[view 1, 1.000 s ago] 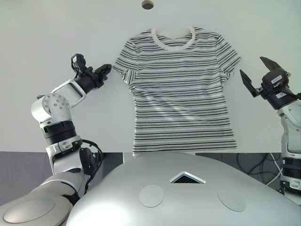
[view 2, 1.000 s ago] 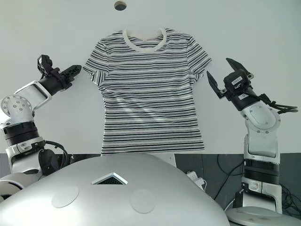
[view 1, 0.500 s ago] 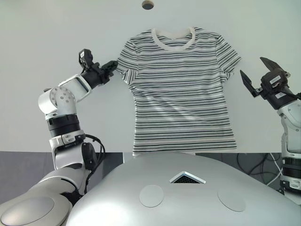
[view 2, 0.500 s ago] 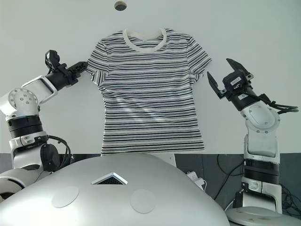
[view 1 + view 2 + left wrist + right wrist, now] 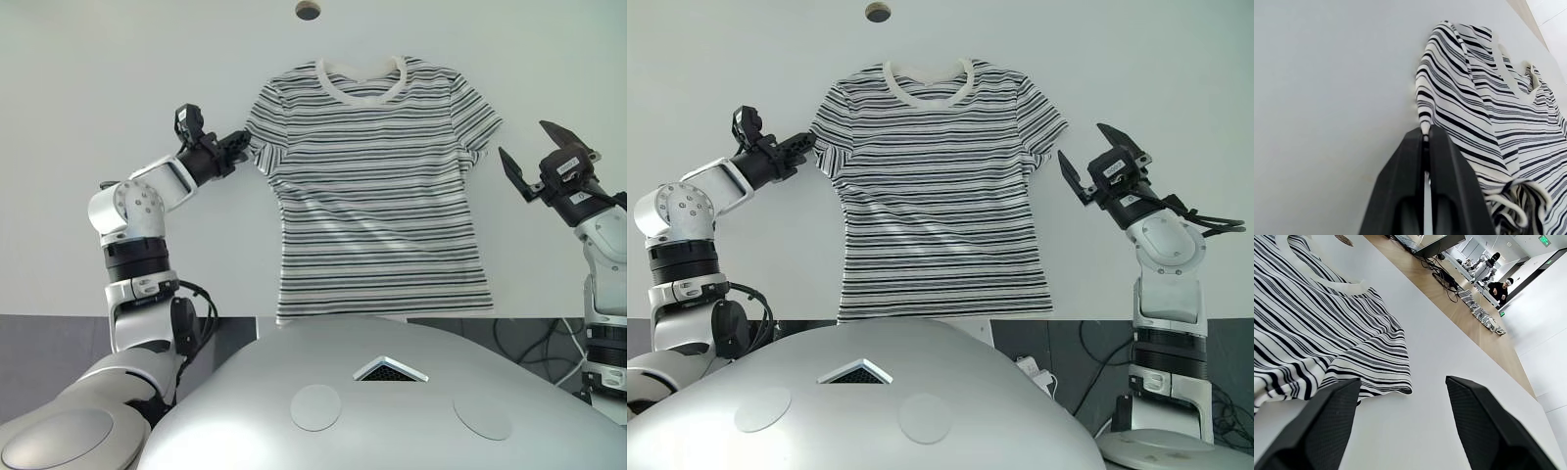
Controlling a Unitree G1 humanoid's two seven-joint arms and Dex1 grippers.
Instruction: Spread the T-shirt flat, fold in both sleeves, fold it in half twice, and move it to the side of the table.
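— Two grippers; what does each one hold?
— Left gripper (image 5: 239, 143) has its fingers pressed together on the hem of the T-shirt's (image 5: 377, 186) left sleeve (image 5: 259, 145); right gripper (image 5: 523, 141) is spread wide and holds nothing; it hangs just beside the right sleeve (image 5: 480, 122), apart from it.
— Where's the shirt?
— Flat on the white table (image 5: 98, 78), collar away from the robot, bottom hem at the near edge; both sleeves unfolded.
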